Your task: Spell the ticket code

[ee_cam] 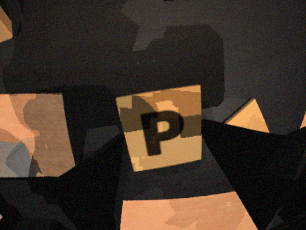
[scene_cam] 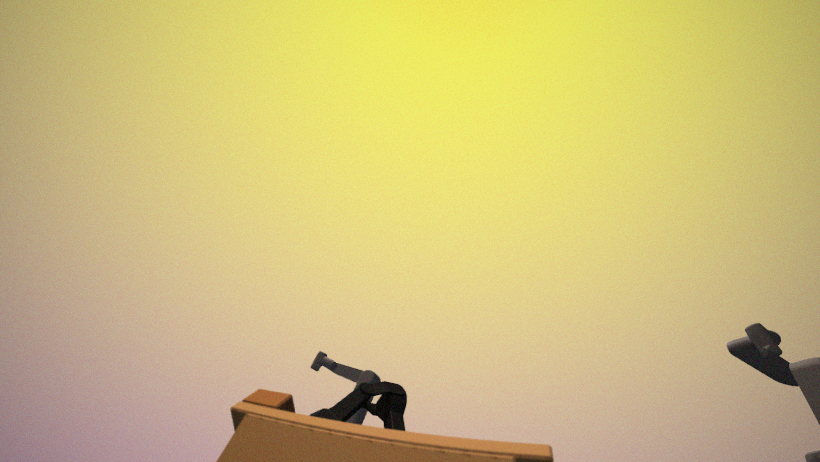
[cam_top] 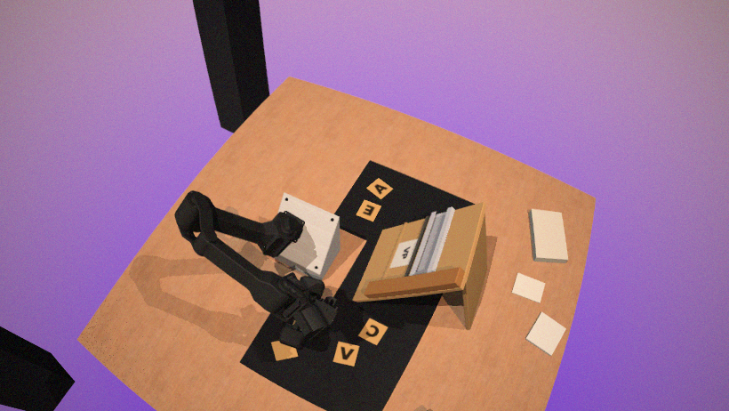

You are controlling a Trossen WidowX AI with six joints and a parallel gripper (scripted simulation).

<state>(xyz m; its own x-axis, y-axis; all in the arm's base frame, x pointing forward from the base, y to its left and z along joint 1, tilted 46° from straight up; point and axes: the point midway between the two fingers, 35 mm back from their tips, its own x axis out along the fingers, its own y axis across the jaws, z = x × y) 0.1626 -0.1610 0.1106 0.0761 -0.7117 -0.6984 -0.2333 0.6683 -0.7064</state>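
Observation:
My gripper (cam_top: 305, 326) (ee_cam: 164, 132) is low over the near end of the black mat (cam_top: 356, 388) and shut on the P tile (ee_cam: 160, 128), an orange square with a black P. In the top view the gripper hides that tile. The sloped wooden board (cam_top: 461, 239) (scene_cam: 344, 441) carries a white ticket (cam_top: 404, 252) reading VP and a grey letter rail (cam_top: 433, 238) with no tiles in it. The V tile (cam_top: 346, 353) and C tile (cam_top: 372, 331) lie on the mat right of the gripper. The A tile (cam_top: 380, 189) and E tile (cam_top: 368, 209) lie at the mat's far end.
Another orange tile (cam_top: 284, 350) lies just beside the gripper at the mat's edge. A white box (cam_top: 318, 235) stands behind the arm. Three cream slabs (cam_top: 548, 235) (cam_top: 528, 287) (cam_top: 545, 333) lie right of the board. A black pillar (cam_top: 232, 60) stands at the counter's far corner.

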